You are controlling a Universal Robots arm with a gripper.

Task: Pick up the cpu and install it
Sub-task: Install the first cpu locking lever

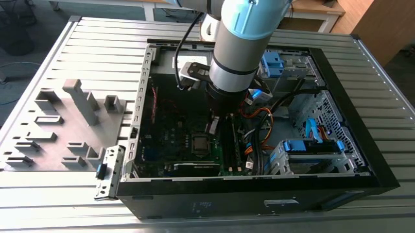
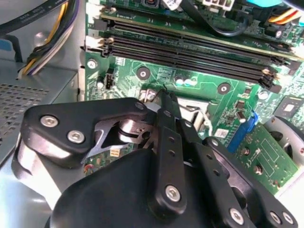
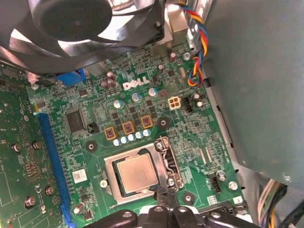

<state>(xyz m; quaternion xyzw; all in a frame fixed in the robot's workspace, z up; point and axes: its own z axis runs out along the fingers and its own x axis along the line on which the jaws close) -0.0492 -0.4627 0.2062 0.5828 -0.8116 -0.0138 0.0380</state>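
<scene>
Seen in first wrist view: cpu [image 3: 137, 173] flat in socket [image 3: 167, 156] of white-lettered green board [image 3: 199, 128]; tool [image 3: 166, 194] clenched, tips beside socket

cpu [image 3: 137, 172]: silver-grey | motherboard [image 3: 190, 123]: green | expansion slot [image 3: 50, 156]: blue | gripper [image 2: 167, 99]: black | arm [image 1: 236, 53]: silver, light-blue cap

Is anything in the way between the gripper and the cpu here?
Nothing visible. In the first wrist view the cpu lies uncovered in its socket on the motherboard, and the gripper sits right beside the socket's edge.
</scene>
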